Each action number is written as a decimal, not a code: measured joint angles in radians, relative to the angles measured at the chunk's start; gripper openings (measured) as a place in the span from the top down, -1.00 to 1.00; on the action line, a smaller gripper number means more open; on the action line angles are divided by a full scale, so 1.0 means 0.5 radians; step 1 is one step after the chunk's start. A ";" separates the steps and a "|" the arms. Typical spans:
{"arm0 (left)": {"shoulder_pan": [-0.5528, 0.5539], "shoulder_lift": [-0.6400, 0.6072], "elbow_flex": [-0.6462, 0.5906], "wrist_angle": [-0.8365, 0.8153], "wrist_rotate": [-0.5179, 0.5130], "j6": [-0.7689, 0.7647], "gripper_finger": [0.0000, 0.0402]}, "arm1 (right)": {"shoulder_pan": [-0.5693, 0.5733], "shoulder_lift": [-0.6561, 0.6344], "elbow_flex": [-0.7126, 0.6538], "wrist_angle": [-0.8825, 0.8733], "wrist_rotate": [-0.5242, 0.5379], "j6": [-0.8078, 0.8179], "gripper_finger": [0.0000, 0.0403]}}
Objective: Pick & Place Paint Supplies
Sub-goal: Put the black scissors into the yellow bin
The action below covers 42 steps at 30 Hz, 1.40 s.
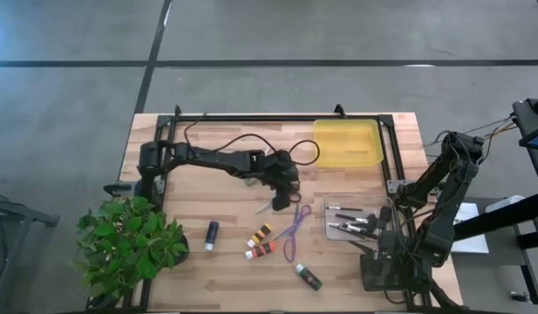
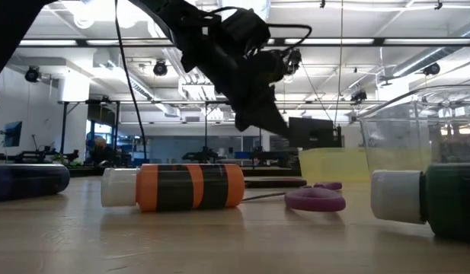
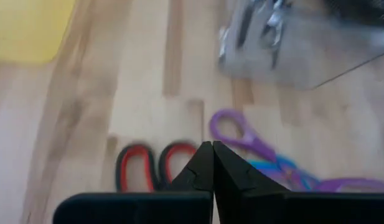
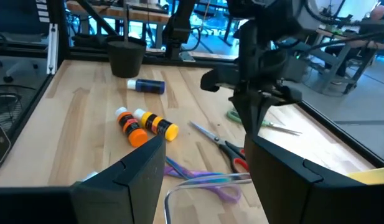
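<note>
**Left pincer closed and empty above the scissors; supplies still scattered on the desk.**

Nearest in the low view lie the green paint bottle point(image 2: 436, 205) and the orange-banded paint bottle point(image 2: 174, 186), both on their sides, apparently awaiting pickup. Behind them the purple-handled scissors point(image 1: 295, 228) rest flat beside the red-handled scissors point(image 3: 148, 167). The left pincer point(image 1: 286, 194) hangs over these with its tips pressed together on nothing, probably poised for a grasp. The right pincer point(image 4: 204, 180), parked at the desk's right edge, stands apart and empty. Dark brushes point(image 1: 351, 222) already sit in the clear tray point(image 1: 334, 235), suggesting sorting has begun; the yellow bin point(image 1: 347, 142) at the far edge holds nothing visible. The surface is a pale wooden desk point(image 1: 225, 279) with a potted plant point(image 1: 129, 244); beyond is a bright workshop hall.
</note>
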 joint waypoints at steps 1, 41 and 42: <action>-0.001 0.000 0.000 -0.046 -0.016 -0.001 0.99 | 0.000 0.000 0.000 0.000 0.001 0.000 -0.08; 0.062 -0.003 -0.107 -0.996 -1.016 -0.388 0.42 | 0.000 0.000 0.002 0.017 0.012 -0.005 -0.08; 0.064 -0.003 -0.129 -0.987 -1.003 -0.383 0.42 | 0.000 0.000 0.002 0.018 0.012 -0.006 -0.08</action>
